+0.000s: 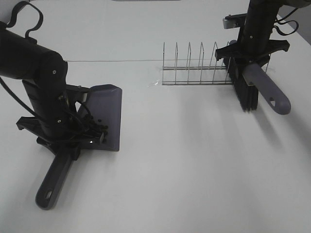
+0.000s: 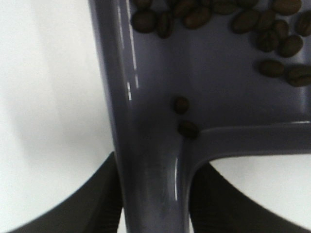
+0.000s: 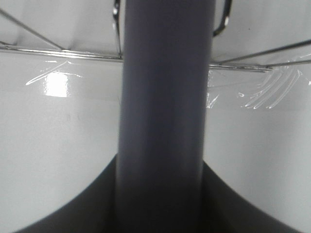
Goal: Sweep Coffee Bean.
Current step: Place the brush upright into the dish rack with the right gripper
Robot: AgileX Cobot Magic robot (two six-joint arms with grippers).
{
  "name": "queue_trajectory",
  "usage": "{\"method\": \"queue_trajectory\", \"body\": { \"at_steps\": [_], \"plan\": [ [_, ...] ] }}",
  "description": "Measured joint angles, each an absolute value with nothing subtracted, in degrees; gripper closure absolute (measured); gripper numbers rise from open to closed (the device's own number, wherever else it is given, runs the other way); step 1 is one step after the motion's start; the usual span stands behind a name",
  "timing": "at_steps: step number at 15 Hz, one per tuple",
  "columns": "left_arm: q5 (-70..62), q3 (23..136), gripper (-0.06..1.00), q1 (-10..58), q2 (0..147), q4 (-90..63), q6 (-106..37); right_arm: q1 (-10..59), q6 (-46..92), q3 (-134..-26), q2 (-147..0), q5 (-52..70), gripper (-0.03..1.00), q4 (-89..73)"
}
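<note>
The coffee beans [image 2: 243, 22] lie inside the dustpan [image 2: 214, 82]. Most are bunched on its floor, and two sit loose by the corner where the back wall meets the handle. From the high camera I see none out on the tabletop [image 1: 194, 165], though they are small enough that I could miss a stray. I judge the sweeping to be done, or close to it.

My left gripper [image 1: 73, 141] is clamped on the dustpan handle [image 1: 53, 182], with its fingers [image 2: 97, 204] pressed against either side. The pan rests on the tabletop, its open edge apparently facing the middle. That lets beans be pushed in while the raised back wall stops them rolling out.

My right gripper [image 3: 160, 213] is closed around the brush handle [image 3: 165, 97]. The brush [image 1: 245, 92] hangs bristles down at the right end of the wire rack [image 1: 194, 70], well apart from the dustpan and apparently lifted off the tabletop. Held clear like that, it cannot drag anything about. I'd guess the rack is where the tools belong.
</note>
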State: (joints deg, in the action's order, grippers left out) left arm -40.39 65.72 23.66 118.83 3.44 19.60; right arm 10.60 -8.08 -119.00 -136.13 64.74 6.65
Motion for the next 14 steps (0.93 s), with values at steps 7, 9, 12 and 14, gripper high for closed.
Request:
{"method": "queue_trajectory", "body": {
  "at_steps": [7, 9, 12, 14],
  "plan": [
    [-40.34, 65.72, 0.56, 23.66, 118.83, 3.44, 19.48, 10.49, -8.19, -119.06, -136.13, 60.22, 0.63, 7.56],
    [-40.34, 65.72, 0.56, 23.66, 118.83, 3.44, 19.48, 10.49, -8.14, -119.06, -136.13, 59.53, 0.57, 7.56],
    [-40.34, 65.72, 0.56, 23.66, 118.83, 3.44, 19.48, 10.49, -8.14, -119.12, -136.13, 59.19, 0.31, 7.51],
    [-40.34, 65.72, 0.56, 23.66, 118.83, 3.44, 19.48, 10.49, -8.14, -119.52, -136.13, 58.96, 0.27, 7.51]
  ]
}}
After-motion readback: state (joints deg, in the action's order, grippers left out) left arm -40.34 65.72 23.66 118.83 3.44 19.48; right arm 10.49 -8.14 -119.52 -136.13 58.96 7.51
